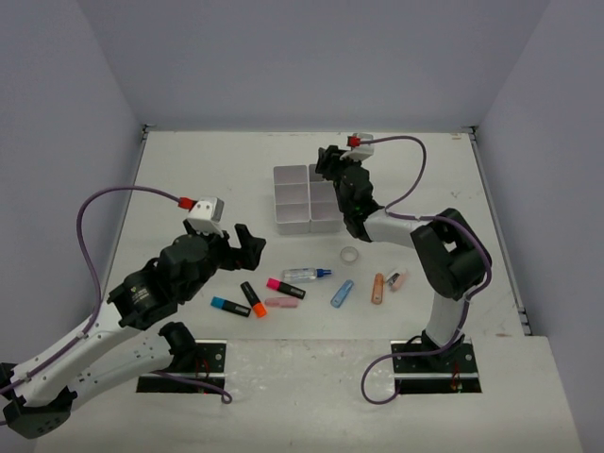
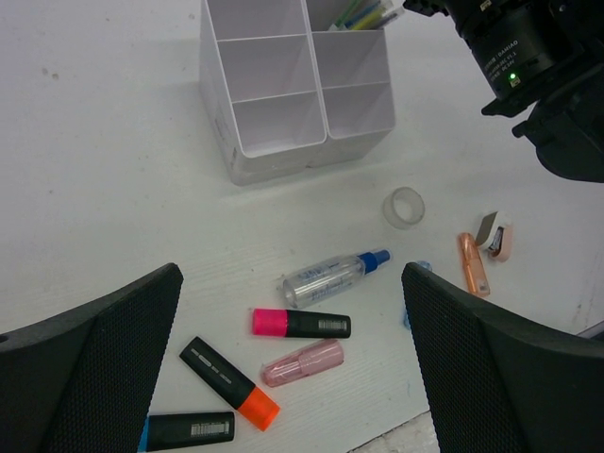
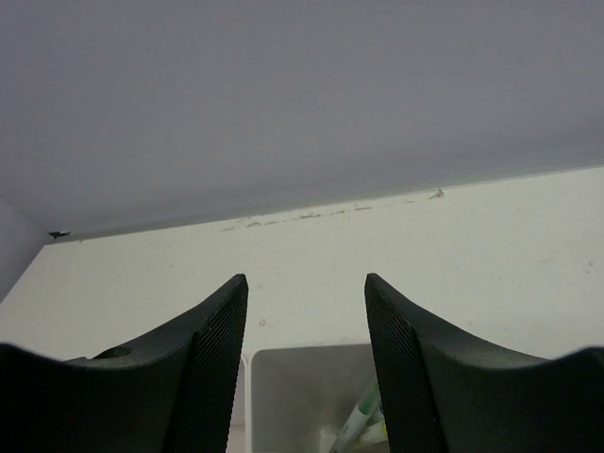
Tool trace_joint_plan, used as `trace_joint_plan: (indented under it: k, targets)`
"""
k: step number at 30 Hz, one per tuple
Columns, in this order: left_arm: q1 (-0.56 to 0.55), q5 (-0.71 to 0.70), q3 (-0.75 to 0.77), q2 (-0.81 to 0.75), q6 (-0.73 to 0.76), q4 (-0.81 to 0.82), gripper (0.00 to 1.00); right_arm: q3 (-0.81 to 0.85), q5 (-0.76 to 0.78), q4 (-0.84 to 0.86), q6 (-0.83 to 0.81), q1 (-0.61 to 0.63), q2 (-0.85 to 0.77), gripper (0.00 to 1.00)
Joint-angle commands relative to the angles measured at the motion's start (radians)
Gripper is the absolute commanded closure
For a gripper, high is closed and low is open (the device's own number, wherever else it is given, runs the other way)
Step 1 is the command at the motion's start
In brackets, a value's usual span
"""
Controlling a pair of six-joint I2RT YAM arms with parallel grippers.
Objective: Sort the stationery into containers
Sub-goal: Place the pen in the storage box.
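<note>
The table (image 1: 189, 170) carries everything, w/ both arms bolted at its 6 o'clock edge. The right arm (image 1: 453, 255) reaches toward 12 o'clock so its wrist hangs over the far right cell of the white tray (image 1: 293, 226), which sits centre-far, presumably so either arm can get to it. The left arm (image 1: 142, 293) leans in from 7 o'clock, wrist nearly level & high above the table, a pose that doesn't read as lining up a pick. The right fingers (image 3: 203, 377) stand parted w/ nothing between them, directly above the cell holding thin green pens (image 3: 363, 415); that fits a drop-off into that cell. The left fingers (image 2: 104, 368) are spread fully wide & empty. Other stationery lies flat on the table at the tray's 6 o'clock, none of it in a cell: the glue pen (image 1: 307, 274) nearest the tray, then the pink highlighter (image 1: 286, 288), orange highlighter (image 1: 253, 299) & blue highlighter (image 1: 229, 307) trailing toward 7 o'clock, w/ the pink eraser (image 1: 280, 303) just beside the pink one. The tape ring (image 1: 350, 256) lies at the tray's 5 o'clock, apart from the others & nearer the right arm, so prob. that arm's job.
</note>
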Motion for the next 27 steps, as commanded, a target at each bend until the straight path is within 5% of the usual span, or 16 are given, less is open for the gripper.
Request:
trace_joint_plan:
  k: [1,3,8,11,14,19,25,27]
  targets:
    - [0.003,-0.041,0.015,-0.003,0.005,-0.02,0.0,-0.033,-0.039,0.009,-0.016,-0.001,-0.11,0.45]
    - [0.003,-0.068,0.033,0.009,-0.008,-0.067,0.0,-0.058,-0.069,-0.066,-0.012,0.002,-0.204,0.44]
    - [0.003,-0.22,0.124,0.092,-0.134,-0.256,0.0,0.07,-0.241,-0.831,0.052,0.001,-0.472,0.31]
    - [0.003,-0.315,0.169,0.157,-0.203,-0.364,0.0,0.071,-0.223,-1.127,0.137,0.0,-0.579,0.18]
    - [0.003,-0.33,0.195,0.188,-0.214,-0.401,0.0,-0.05,-0.16,-1.225,0.168,0.001,-0.673,0.2]
    - [0.003,-0.335,0.208,0.184,-0.198,-0.375,0.0,-0.254,0.057,-1.345,0.327,-0.007,-0.873,0.01]
    - [0.003,-0.24,0.202,0.254,-0.162,-0.291,0.0,-0.3,-0.14,-1.439,0.4,-0.012,-0.885,0.02]
    - [0.003,-0.2,0.211,0.292,-0.132,-0.28,0.0,-0.32,-0.173,-1.434,0.421,-0.011,-0.87,0.1]
